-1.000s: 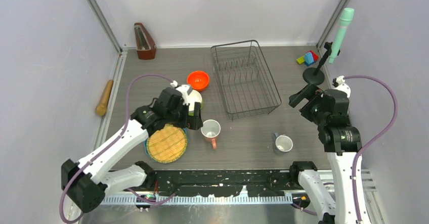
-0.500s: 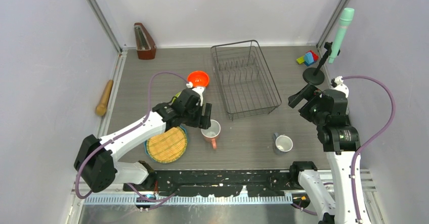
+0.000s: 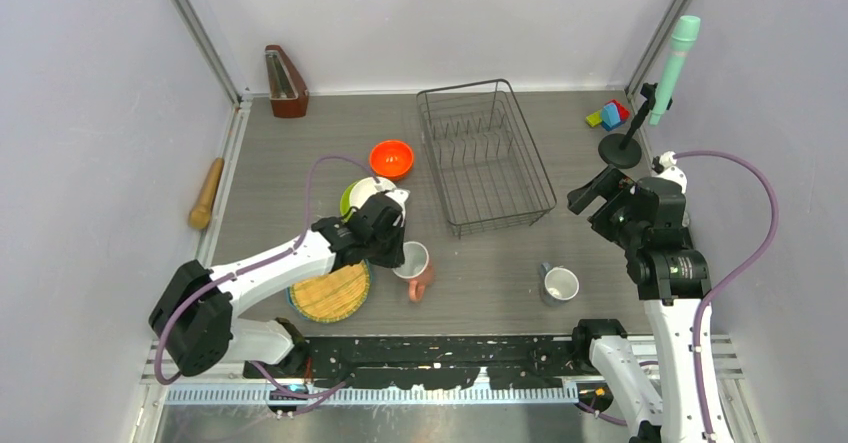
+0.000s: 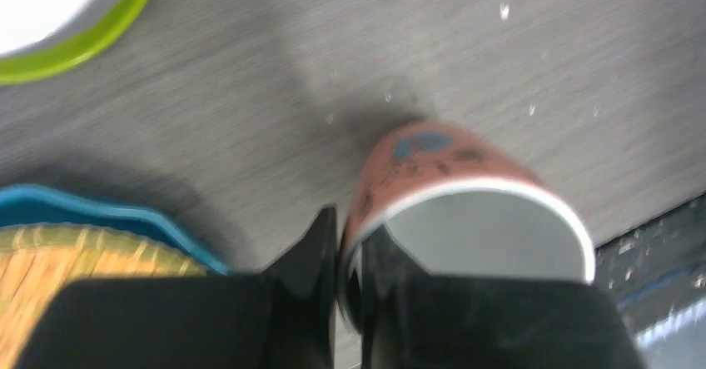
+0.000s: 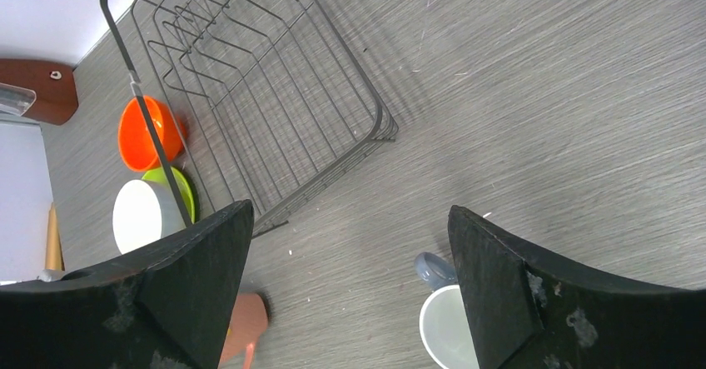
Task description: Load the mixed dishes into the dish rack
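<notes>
Pinching rim of pink mug (image 3: pixel 414 263) with left end effector (image 4: pixel 348 273); mug tipped, at 7 o'clock of rack (image 3: pixel 490 163). Holding right end effector (image 5: pixel 350 215) spread over worktop (image 3: pixel 480 273) at rack's 4 o'clock.

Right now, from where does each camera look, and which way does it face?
Top external: above and behind the bases, facing down on the grey table; left arm, right arm show.
Left wrist: above the table, facing the pink floral mug; left jaws pinch its rim.
Right wrist: high at right, facing the dark wire dish rack; right jaws open.
Shared: both wrist views show that mug.
</notes>
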Controlling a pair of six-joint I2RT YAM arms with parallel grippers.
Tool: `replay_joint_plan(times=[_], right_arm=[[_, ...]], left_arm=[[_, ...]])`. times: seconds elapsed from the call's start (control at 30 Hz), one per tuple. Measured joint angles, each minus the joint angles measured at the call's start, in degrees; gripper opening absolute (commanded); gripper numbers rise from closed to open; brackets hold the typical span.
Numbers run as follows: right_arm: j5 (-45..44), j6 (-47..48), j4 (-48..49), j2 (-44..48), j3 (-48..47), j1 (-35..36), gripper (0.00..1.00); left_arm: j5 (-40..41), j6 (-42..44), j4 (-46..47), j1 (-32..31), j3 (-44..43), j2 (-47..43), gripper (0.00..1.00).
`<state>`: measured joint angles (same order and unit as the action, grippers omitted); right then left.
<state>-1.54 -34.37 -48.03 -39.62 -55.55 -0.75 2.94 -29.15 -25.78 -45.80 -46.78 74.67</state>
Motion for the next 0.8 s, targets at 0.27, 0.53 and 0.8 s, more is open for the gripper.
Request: replay_joint_plan(times=[0.27, 0.53, 0.8], right_arm=[[2.58, -0.33, 0.0, 0.61, 0.07, 0.0, 0.93], [15.72, -2.75, 2.49, -3.45, 0.2, 0.0, 0.9], [28.35, -9.25, 11.61, -6.05, 3.8, 0.24, 0.9]], left_arm=[[1.16, 0.94, -1.7, -0.22, 0.96, -3.61, 0.0], [7.06, 0.9, -3.28, -0.17, 0.42, -19.82, 0.0], [9.2, 0.94, -4.68, 2.36, -4.92, -25.22, 0.0]])
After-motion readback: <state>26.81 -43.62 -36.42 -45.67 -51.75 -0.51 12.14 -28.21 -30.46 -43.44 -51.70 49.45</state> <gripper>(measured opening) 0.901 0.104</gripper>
